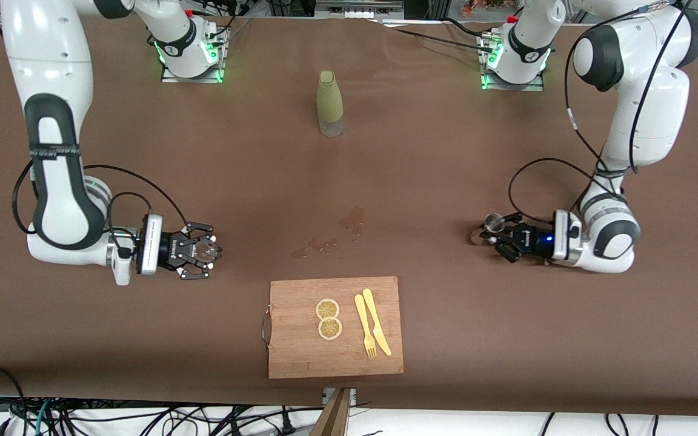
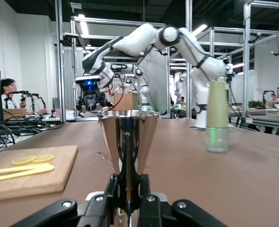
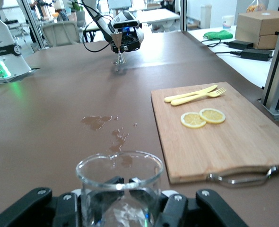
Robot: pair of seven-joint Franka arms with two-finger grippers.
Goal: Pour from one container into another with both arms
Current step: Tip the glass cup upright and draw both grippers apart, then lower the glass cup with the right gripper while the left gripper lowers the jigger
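Front view: a brown-covered desk (image 1: 446, 181) is seen, with both arm bases at its top edge. The right arm (image 1: 58, 151) is bent down toward its own end of the desk, and the left arm (image 1: 640, 121) is bent down likewise at its end.

A wooden cutting board (image 1: 300, 351) with a metal handle is laid near the front camera edge, midway between the arms. On it, two lemon slices (image 1: 328, 318) are set touching each other, and a yellow knife (image 1: 377, 321) and a yellow fork (image 1: 364, 327) are laid side by side just beside them.

An olive-sleeved bottle (image 1: 330, 103) with a clear base is stood upright farther from the camera, between the two bases. A small spill of liquid (image 1: 337, 236) is spread on the desk between the bottle and the board.

The right claw (image 1: 206, 252) is closed on a clear glass beaker (image 3: 118, 189), which is held upright low over the desk. The left claw (image 1: 494, 233) is closed on the waist of a shiny metal jigger (image 2: 128, 142), also held upright, with its round rim visible from above.

The two claws are well apart, each pointing inward toward the spill.
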